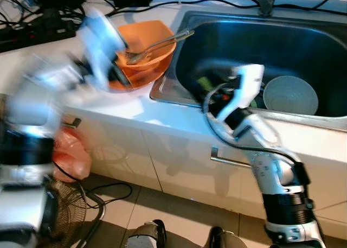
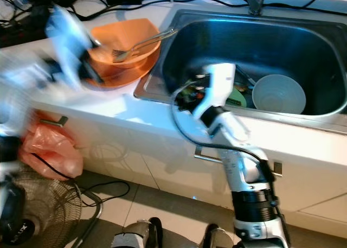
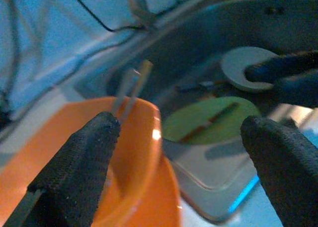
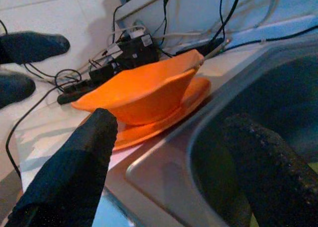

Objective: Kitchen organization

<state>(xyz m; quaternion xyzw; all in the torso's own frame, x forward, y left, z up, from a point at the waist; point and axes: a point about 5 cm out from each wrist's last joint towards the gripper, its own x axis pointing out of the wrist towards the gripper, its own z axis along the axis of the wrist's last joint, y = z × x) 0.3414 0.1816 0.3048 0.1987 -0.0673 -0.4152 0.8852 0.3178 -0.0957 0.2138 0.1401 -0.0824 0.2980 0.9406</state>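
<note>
Both grippers' fingers [image 3: 79,172] apart; orange bowl [image 1: 145,48] w/ fork [image 1: 142,51], prob. utensils.

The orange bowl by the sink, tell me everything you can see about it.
The orange bowl looks like glossy plastic, squarish with flared sides. It sits upright on a matching orange plate on the white counter, just left of the steel sink. A metal fork lies in it, handle jutting over the rim toward the sink. The left gripper, fingers open, hovers beside it.
</note>
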